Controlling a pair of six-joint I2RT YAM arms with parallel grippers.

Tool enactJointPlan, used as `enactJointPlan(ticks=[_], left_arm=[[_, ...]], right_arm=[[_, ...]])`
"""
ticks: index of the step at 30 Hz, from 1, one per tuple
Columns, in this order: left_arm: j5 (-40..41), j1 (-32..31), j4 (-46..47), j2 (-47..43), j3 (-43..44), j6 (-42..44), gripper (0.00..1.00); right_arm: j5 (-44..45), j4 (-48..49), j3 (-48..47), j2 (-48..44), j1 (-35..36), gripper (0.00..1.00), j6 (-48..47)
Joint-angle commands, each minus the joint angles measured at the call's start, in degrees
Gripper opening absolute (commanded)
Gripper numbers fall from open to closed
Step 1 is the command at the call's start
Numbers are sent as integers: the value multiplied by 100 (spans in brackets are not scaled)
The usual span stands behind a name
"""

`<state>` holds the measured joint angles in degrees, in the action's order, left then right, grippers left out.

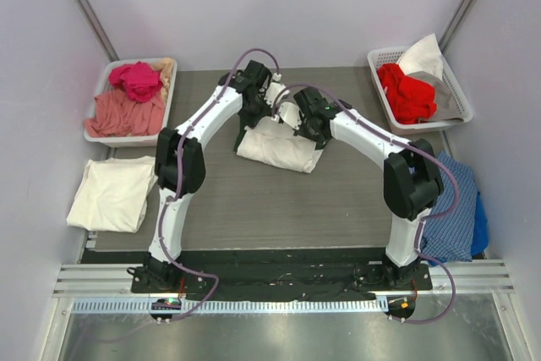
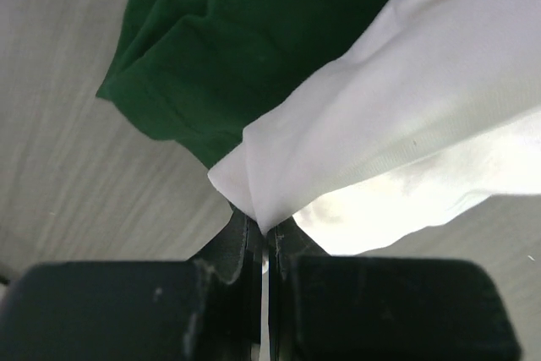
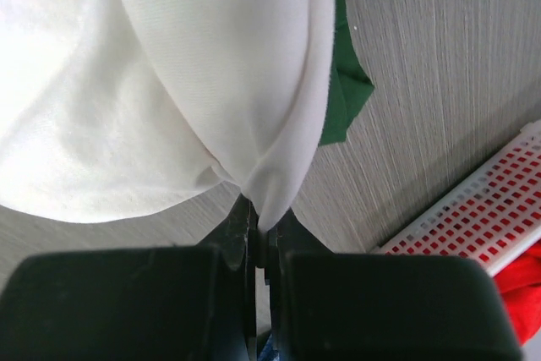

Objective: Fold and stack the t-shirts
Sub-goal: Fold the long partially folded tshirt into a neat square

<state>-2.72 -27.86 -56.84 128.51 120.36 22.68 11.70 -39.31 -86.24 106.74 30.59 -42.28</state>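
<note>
**Both arms over the far middle of the worktop (image 1: 254, 209).** You see the left gripper (image 2: 264, 230) pressed together on a pinched fold of the white t-shirt (image 1: 279, 148). The right gripper (image 3: 260, 221) pinches another fold of the same shirt in the same way.

The part of the shirt lying flat has its long axis running left to right. It follows the far edge, with its right end tipped slightly toward the near edge. You cannot tell where its collar points.

The green t-shirt (image 2: 203, 57) lies on the worktop beneath the white cloth, showing just beyond it in both wrist views.

The cream t-shirt (image 1: 114, 192) lies folded, nearly square, at the left edge toward the near-left corner.

A basket (image 1: 103, 82) at the far-left corner holds pink clothes (image 1: 127, 107). A second basket (image 1: 456, 82) at the far-right corner holds a red garment (image 1: 404, 90). A blue checked cloth (image 1: 456, 209) lies at the right edge.
</note>
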Motion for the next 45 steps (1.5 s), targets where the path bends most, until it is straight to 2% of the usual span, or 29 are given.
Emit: enactJointPlan(ticks=[1,4,11,13,15,17,21,22,26,29,38,45], left_arm=[[606,131,-99,271,637,290,0],[676,140,-126,508,971,343,1],[861,131,163,720,1175,352,18],[940,123,269,720,1157,334,20],[984,131,428,711,1139,290,25],[984,131,559,693,1139,246,35],[1037,131,727,658,1130,184,40],[1045,131,736,667,1139,176,45],[1124,131,850,693,1139,184,48],[1169,131,973,676,1139,184,50],[1370,123,1228,763,1306,202,54],[1037,70,1508,403,867,0,54]], right_arm=[[95,29,-358,180,-150,1,-131],[86,37,-499,339,-194,1,-131],[130,99,-710,585,-343,1,-140],[174,116,-763,629,-378,1,-140],[192,143,-798,646,-404,6,-131],[244,178,-816,664,-413,9,-140],[306,213,-860,690,-440,20,-131],[315,231,-860,682,-457,23,-131],[341,257,-939,664,-457,39,-105],[411,257,-1026,673,-449,42,-113],[421,284,-1299,761,-492,43,-52],[78,441,-1335,884,-492,43,229]])
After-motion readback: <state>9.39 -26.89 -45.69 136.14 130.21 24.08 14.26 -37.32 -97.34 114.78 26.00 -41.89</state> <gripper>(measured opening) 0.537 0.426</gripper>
